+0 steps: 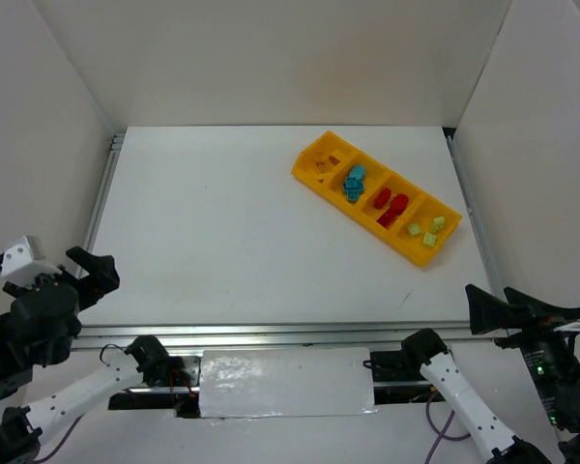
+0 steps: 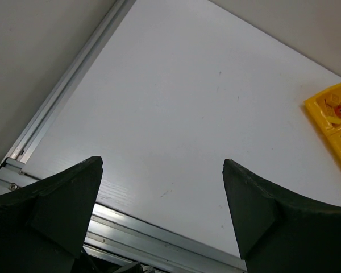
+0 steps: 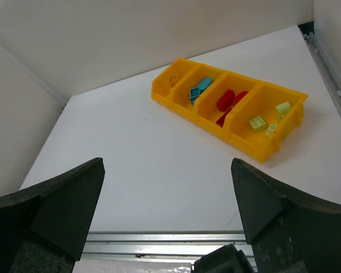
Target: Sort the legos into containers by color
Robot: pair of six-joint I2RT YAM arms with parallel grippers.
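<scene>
Both released: left pincer (image 2: pixel 162 164), right pincer (image 3: pixel 167 163); white table (image 1: pixel 222 232) between them and tray (image 3: pixel 251 145) of legos (image 1: pixel 391 206).

This looks like a robotics lab test cell. A bare white surface (image 1: pixel 222 232) is closed in by plain white walls (image 1: pixel 271 58) at 9, 12 and 3 o'clock. A metal rail (image 1: pixel 271 335) runs along the 6 o'clock edge. There a left robot arm (image 1: pixel 77 391) and a right robot arm (image 1: pixel 459 391) are mounted.
</scene>
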